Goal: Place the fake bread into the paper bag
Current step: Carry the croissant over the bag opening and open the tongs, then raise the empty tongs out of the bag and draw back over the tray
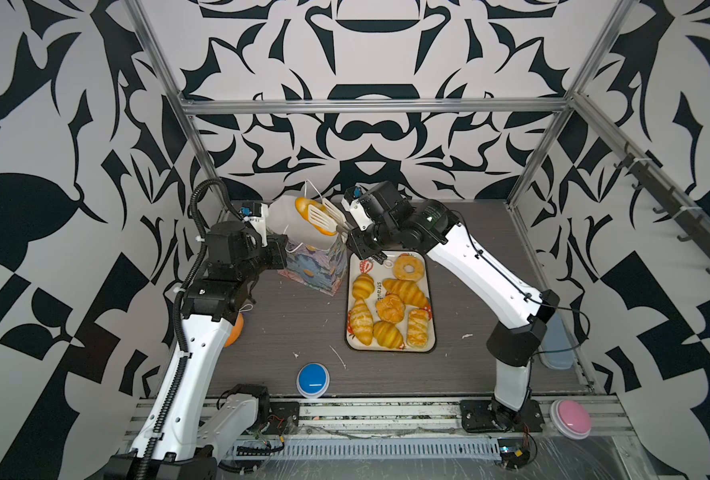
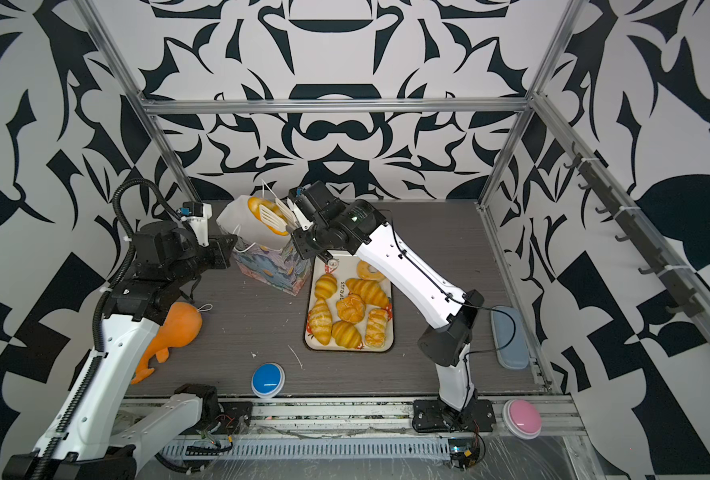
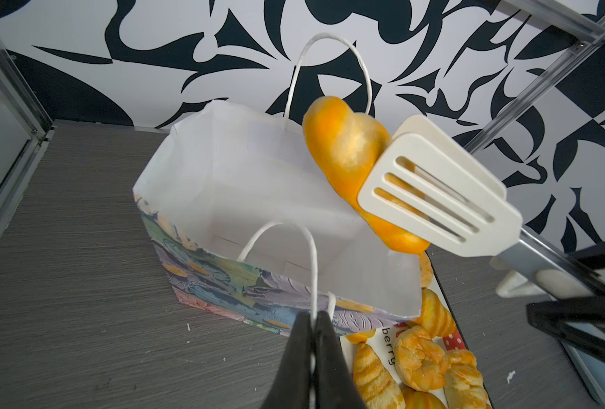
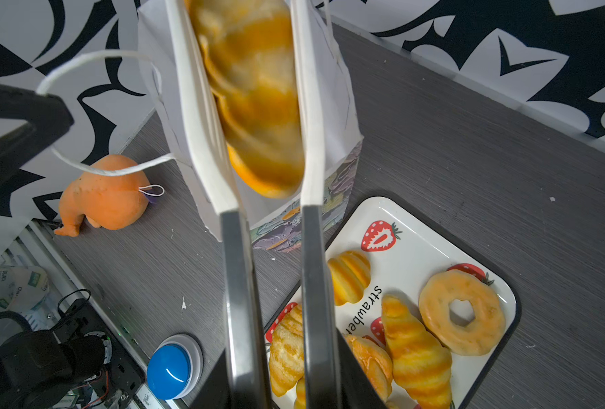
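Top views, paper bag (image 1: 315, 272): upright on the tabletop (image 1: 286, 324), mouth open, just beside the far left corner of the tray (image 1: 390, 348).
Top views, twisted bread (image 1: 303, 204): clamped between the slotted blades of the white tongs (image 1: 324, 216), over the bag's mouth.
Top views, right hand (image 1: 355, 243): closed on the tongs' handles, above the tray's far end.
Top views, left hand (image 2: 232, 243): at the bag's left side, grip not readable here.
Top views, remaining bread (image 2: 347, 309): seven pieces lying on the tray, among them the ring doughnut (image 1: 408, 267).
Left wrist, left hand (image 3: 314, 320): fingers pinched tight on the near cord handle (image 3: 313, 262).
Left wrist, twisted bread (image 3: 343, 148): above the bag's rim on the tray side; contact with the rim impossible to tell.
Right wrist, tongs (image 4: 201, 134): both blades pressed against the twisted bread (image 4: 258, 106), paper bag (image 4: 340, 117) right behind.
Right wrist, orange plush toy (image 4: 106, 198) and blue button (image 4: 170, 368): on the tabletop, apart from the bag.
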Motion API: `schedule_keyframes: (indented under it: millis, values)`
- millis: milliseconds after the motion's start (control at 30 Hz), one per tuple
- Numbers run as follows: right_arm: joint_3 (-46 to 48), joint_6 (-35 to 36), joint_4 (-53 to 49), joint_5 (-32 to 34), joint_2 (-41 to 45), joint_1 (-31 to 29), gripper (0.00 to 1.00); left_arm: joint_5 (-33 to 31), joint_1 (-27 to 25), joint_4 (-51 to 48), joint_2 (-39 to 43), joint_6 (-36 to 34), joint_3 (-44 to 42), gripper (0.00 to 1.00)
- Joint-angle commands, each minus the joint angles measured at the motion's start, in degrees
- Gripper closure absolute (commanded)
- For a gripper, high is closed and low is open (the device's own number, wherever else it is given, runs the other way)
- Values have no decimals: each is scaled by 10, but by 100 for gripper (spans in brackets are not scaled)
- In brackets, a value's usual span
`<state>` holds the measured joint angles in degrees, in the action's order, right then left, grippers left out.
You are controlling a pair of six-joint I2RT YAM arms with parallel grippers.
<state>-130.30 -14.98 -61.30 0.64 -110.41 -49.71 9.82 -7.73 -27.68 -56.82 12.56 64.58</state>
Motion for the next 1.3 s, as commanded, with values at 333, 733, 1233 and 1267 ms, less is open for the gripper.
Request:
schedule_keyframes:
  millis: [333,733,1233,1267]
  values:
    - [-41,-11,43,-6,-23,-2,62,-4,2,-9,0,0,-7,92]
    - [-42,-10,37,-6,-23,-3,52,-5,2,-10,-1,-2,-7,91]
    - [-44,-9,36,-1,-12,-2,48,-7,2,-10,0,-2,-8,91]
    - [-43,-9,36,1,-9,-2,48,-8,2,-10,-1,-3,-8,91]
